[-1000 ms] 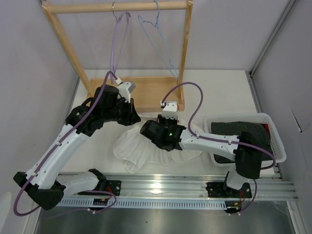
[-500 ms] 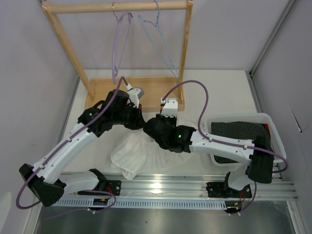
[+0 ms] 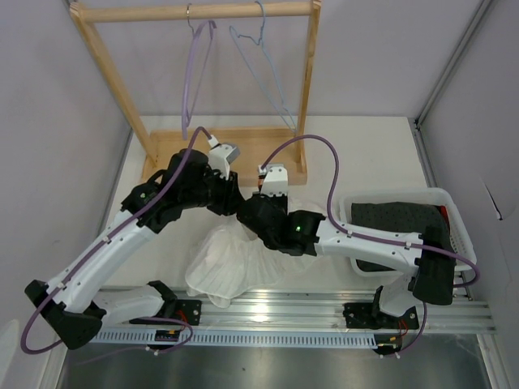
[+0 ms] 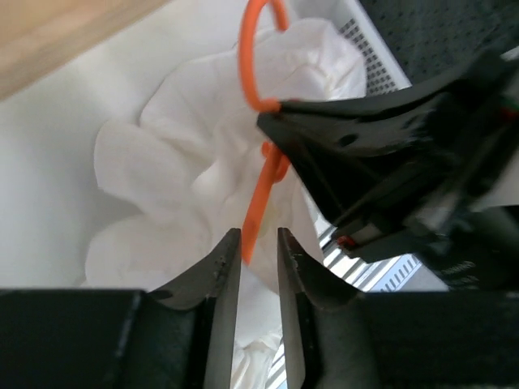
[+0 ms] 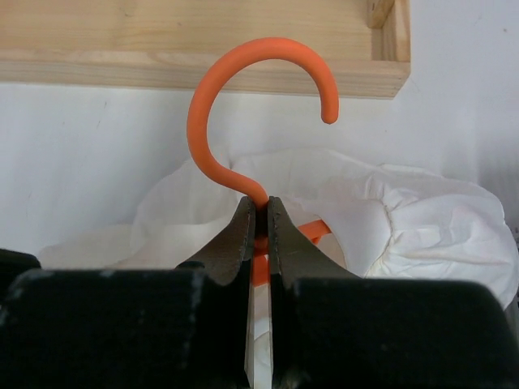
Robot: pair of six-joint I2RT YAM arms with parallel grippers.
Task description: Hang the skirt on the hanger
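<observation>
The orange hanger has its hook pointing up toward the wooden base. My right gripper is shut on its neck just below the hook. The white skirt lies bunched under and in front of both grippers; it also shows in the right wrist view and the left wrist view. My left gripper faces the right one. Its jaws stand a narrow gap apart, and one orange hanger arm runs down to their tips over the skirt. In the top view both sets of fingertips are hidden.
A wooden rack stands at the back with a purple hanger and a light blue wire hanger on its bar. A white basket with dark cloth sits at the right. A metal rail runs along the front.
Both grippers have moved together, the left one shifting right to meet the right one. The skirt has been drawn left and forward and now bunches toward the rail.
</observation>
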